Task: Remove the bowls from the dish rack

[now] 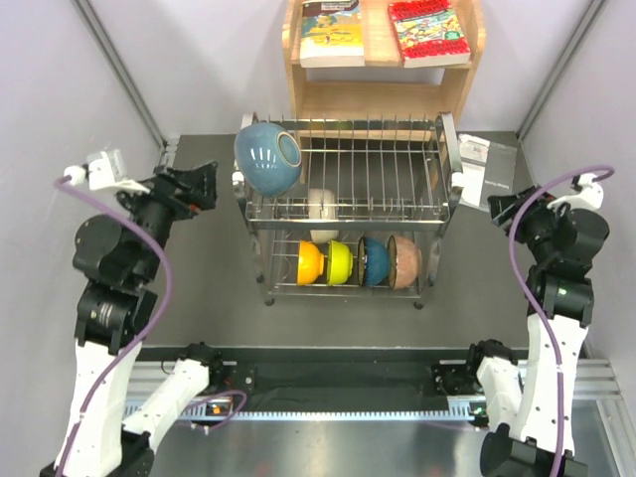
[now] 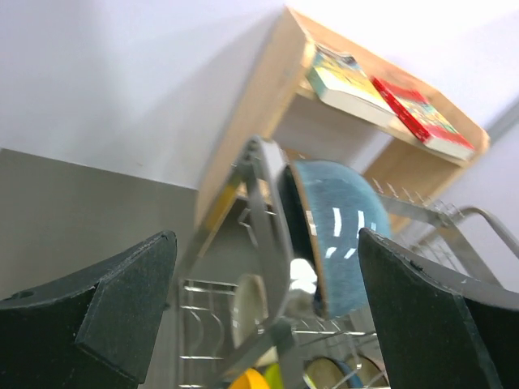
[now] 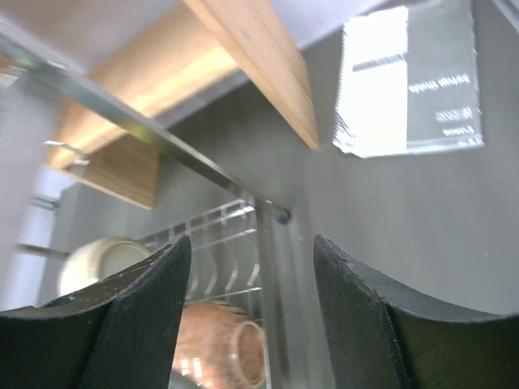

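The silver wire dish rack (image 1: 397, 164) stands mid-table. A large light blue bowl (image 1: 266, 157) leans on edge at the left end of its upper tier. A cream-white bowl (image 1: 322, 206) sits below it. Orange (image 1: 309, 262), lime-yellow (image 1: 340, 261), teal-blue (image 1: 374, 260) and pinkish-tan (image 1: 404, 260) bowls stand in a row in the lower tier. My left gripper (image 1: 213, 185) is open and empty, just left of the rack; its view shows the blue bowl (image 2: 345, 231). My right gripper (image 1: 502, 210) is open and empty, right of the rack; its view shows the tan bowl (image 3: 219, 344).
A wooden shelf (image 1: 383, 94) with two books stands behind the rack. A printed paper sheet (image 1: 489, 169) lies on the table at the rack's right end, also in the right wrist view (image 3: 409, 81). Grey walls close in both sides.
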